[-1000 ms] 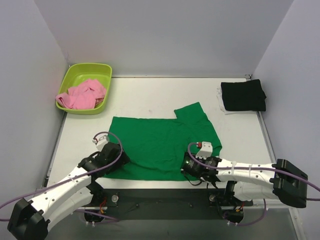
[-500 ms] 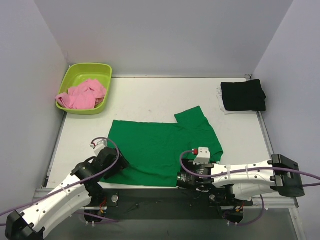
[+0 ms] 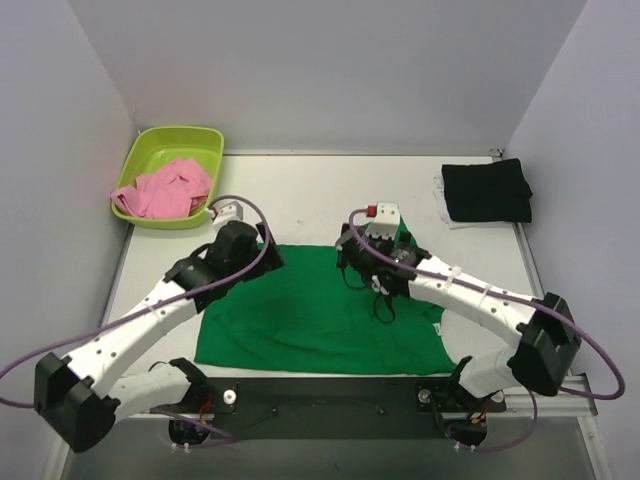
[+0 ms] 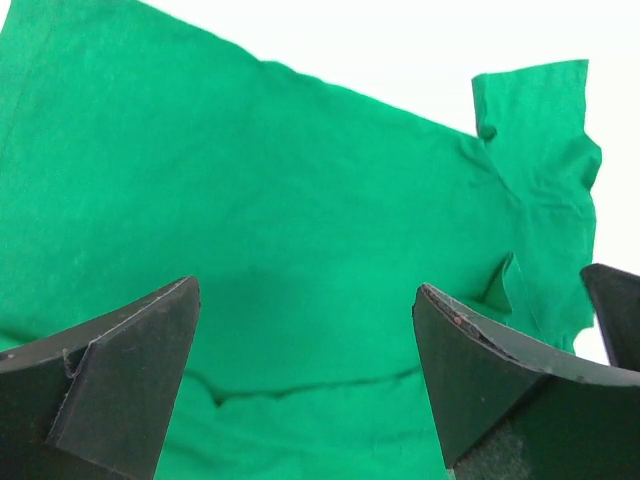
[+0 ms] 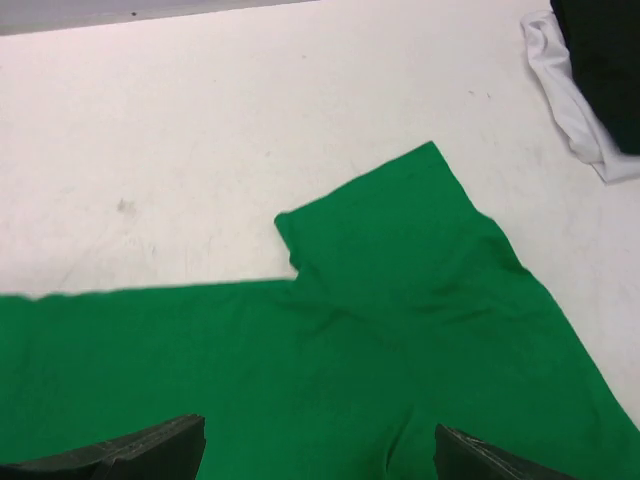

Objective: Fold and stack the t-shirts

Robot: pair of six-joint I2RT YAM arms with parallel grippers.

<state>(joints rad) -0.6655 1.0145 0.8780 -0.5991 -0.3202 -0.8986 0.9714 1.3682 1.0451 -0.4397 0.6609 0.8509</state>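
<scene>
The bright green t-shirt [image 3: 310,315] lies spread flat on the near half of the white table, one short sleeve [image 5: 400,230] pointing toward the far side. My left gripper [image 3: 262,262] hovers open over the shirt's far left edge, with only green cloth [image 4: 300,250] between its fingers [image 4: 120,370]. Above the far right part, by the sleeve, my right gripper [image 3: 368,272] also stands open and holds nothing. A black t-shirt [image 3: 487,190] sits folded at the far right. The pink t-shirt [image 3: 165,190] lies crumpled in a tub.
The lime-green plastic tub [image 3: 190,140] stands at the far left corner against the wall. A white cloth [image 5: 575,110] lies under the black shirt. A crease [image 4: 300,385] crosses the green shirt below the left gripper. Side walls border the table on both sides.
Both arms have swung from the shirt's near edge to its far edge. The green shirt now lies flatter and a little closer to the near edge. Both grippers remain open.
</scene>
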